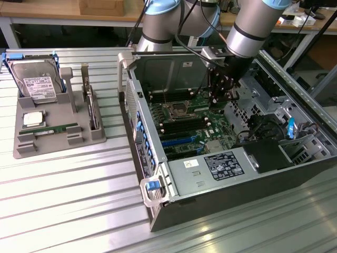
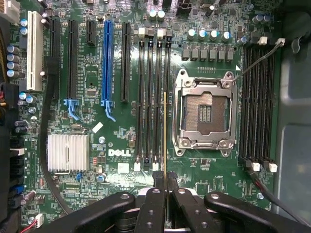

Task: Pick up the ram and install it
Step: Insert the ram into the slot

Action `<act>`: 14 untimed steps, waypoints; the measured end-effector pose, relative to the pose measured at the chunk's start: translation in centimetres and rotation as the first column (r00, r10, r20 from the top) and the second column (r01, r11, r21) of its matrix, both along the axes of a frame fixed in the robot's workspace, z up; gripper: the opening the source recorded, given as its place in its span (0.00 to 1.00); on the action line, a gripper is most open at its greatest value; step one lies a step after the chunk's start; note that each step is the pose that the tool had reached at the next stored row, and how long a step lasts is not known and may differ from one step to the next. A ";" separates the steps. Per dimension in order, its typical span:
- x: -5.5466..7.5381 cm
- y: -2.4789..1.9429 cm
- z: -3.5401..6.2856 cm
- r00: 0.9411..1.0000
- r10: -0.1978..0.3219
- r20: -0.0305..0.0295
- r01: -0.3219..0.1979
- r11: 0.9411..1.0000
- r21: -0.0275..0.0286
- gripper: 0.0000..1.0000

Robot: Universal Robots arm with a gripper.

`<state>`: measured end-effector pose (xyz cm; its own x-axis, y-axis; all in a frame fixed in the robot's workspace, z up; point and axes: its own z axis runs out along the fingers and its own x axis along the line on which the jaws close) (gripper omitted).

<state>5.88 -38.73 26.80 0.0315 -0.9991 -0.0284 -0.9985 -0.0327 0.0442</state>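
Wrist view: claw [image 2: 165,194] clenched on the ram [image 2: 165,141], held edge-on directly over a black memory slot [image 2: 167,97] beside the empty CPU socket [image 2: 206,115]. Exterior view: claw [image 1: 221,95] down inside the open computer case [image 1: 158,208], above the motherboard [image 1: 184,118]; second stick [image 1: 58,128] on the grey tray [image 1: 31,145] on the surface [image 1: 68,200].

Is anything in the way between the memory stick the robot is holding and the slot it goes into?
Nothing visible blocks it. The tool holds the ram edge-on above the empty black memory slots beside the open CPU socket.
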 end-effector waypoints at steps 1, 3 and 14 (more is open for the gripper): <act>-0.2 0.00 -0.05 1.000 0.000 0.000 0.000 1.000 0.000 0.12; -0.5 0.00 -0.13 1.000 0.000 0.000 0.000 1.000 0.000 0.12; -2.9 -2.21 -0.71 1.000 0.000 0.000 0.000 1.000 0.000 0.12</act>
<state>2.97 -40.94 26.09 0.0315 -0.9991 -0.0283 -0.9985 -0.0327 0.0443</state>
